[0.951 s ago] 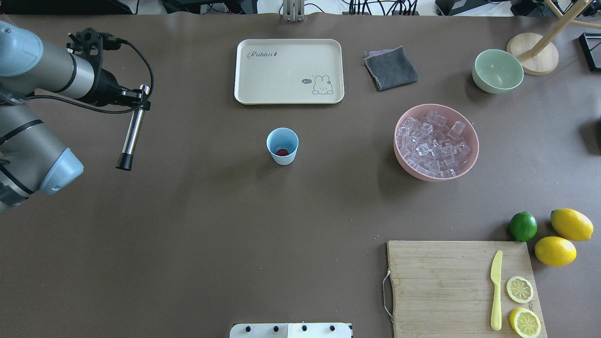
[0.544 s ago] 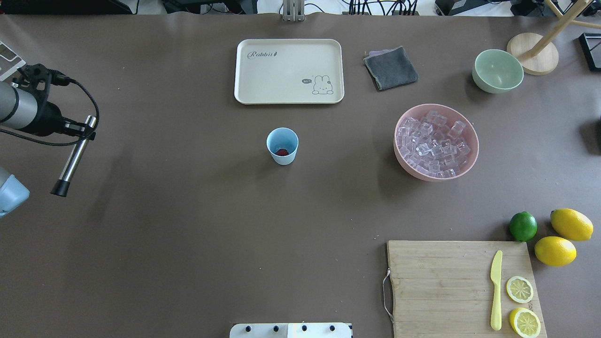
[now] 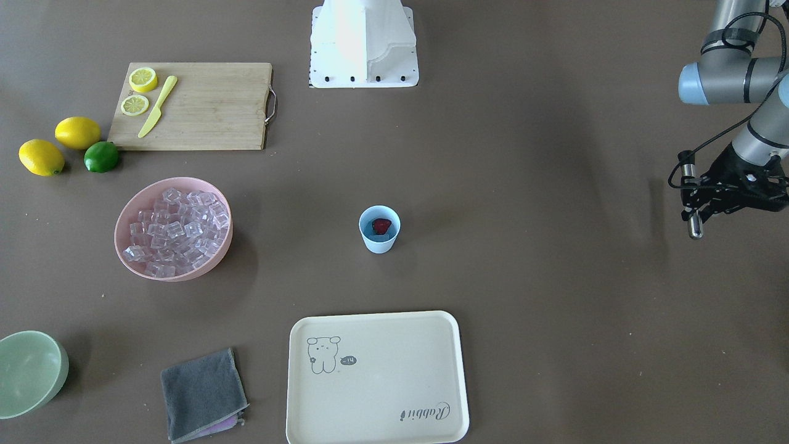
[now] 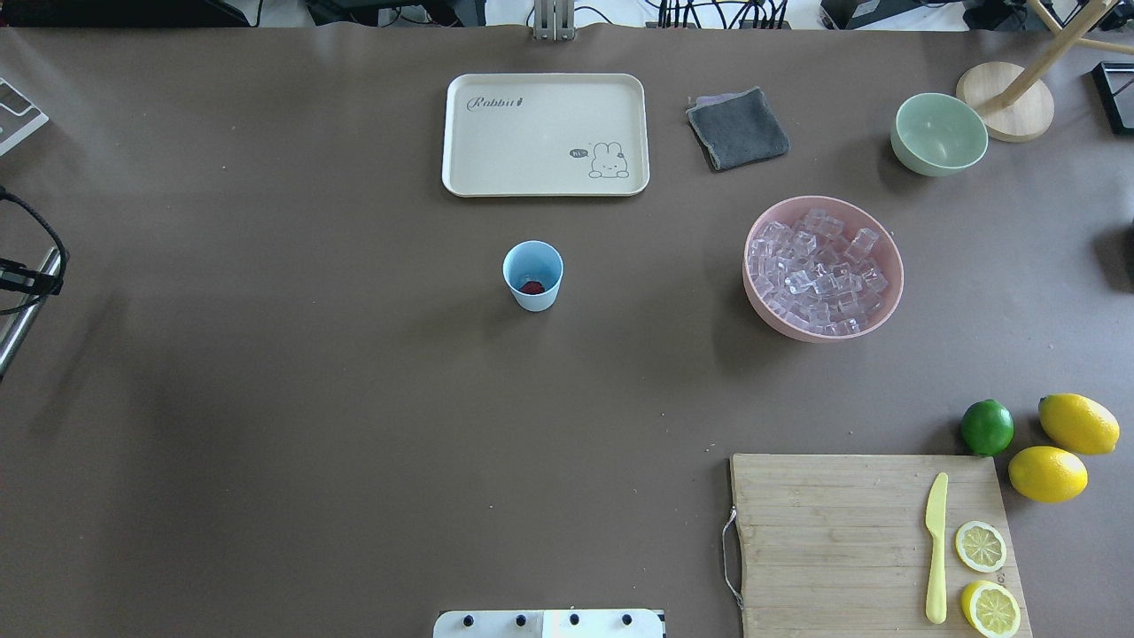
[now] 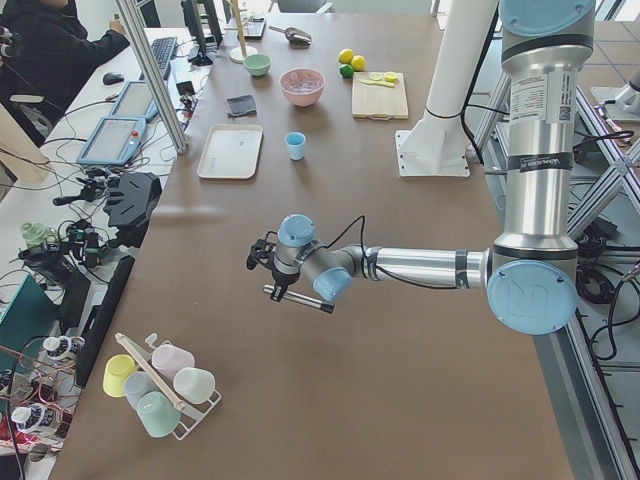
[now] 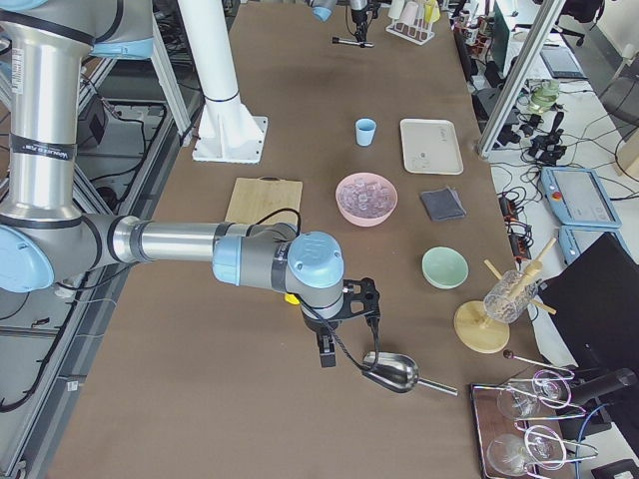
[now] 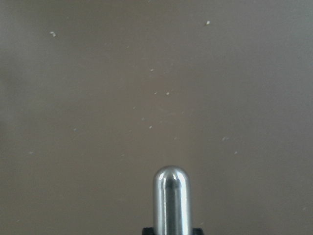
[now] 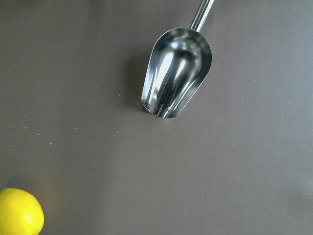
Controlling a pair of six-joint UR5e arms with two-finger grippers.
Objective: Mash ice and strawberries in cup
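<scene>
Holding steel muddler (image 3: pixel 695 229), left gripper (image 3: pixel 697 208) far from cup (image 3: pixel 378 243); right gripper (image 6: pixel 326 351): open, empty

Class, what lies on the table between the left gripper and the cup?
Nothing. In the exterior front-facing view, the table between the left gripper, shut on a metal rod, and the cup is bare.

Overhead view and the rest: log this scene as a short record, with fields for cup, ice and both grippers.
cup: upright, one strawberry inside, no ice seen in it
ice: piled in the pink bowl, apart from the cup
left gripper: shut on a metal muddler, far from the cup
right gripper: over a metal scoop lying on the table; wide open
</scene>
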